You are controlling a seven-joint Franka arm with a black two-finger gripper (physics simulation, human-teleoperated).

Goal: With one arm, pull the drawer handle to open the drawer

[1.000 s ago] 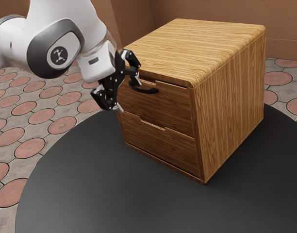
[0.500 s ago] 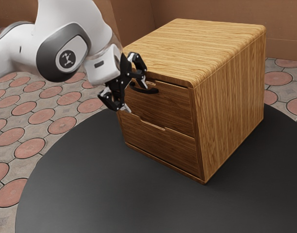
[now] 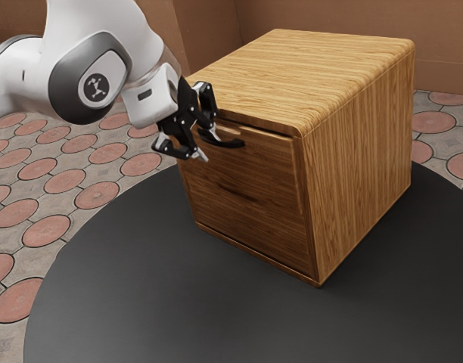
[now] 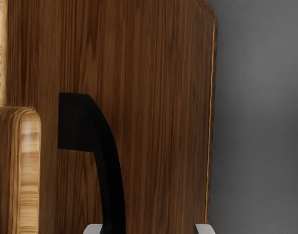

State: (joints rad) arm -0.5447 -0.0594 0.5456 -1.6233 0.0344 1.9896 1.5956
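While the task is only begun, you have the hard part in hand: the white arm (image 3: 88,76) has its black gripper (image 3: 207,134) set at the handle (image 3: 227,141), which lies between the jaws. They stand released, not clenched. In the wrist view one metal fingertip (image 4: 93,228) sits just beside the handle (image 4: 102,146), while the other is well apart from it, so I judge this a hook hold and not a clamp.

Just beyond the jaws, the top drawer (image 3: 254,162) looks drawn out a little, its front standing slightly proud of the cabinet (image 3: 315,76), with a dark seam along its upper edge. Most of the travel is left, so expect a straight pull back along the slide. The lower drawer (image 3: 247,215), below the jaws, sits flush.

As for materials, the arm's shell is smooth, glossy plastic with grey joint caps. The handle is a slim, matt black bar, curved where it meets the wood. Both drawer and cabinet are warm, striped wood veneer with rounded corners and a paler layered edge. Under it all lies a round, dull black table (image 3: 178,302), and beyond it a floor (image 3: 35,219) of reddish oval tiles.
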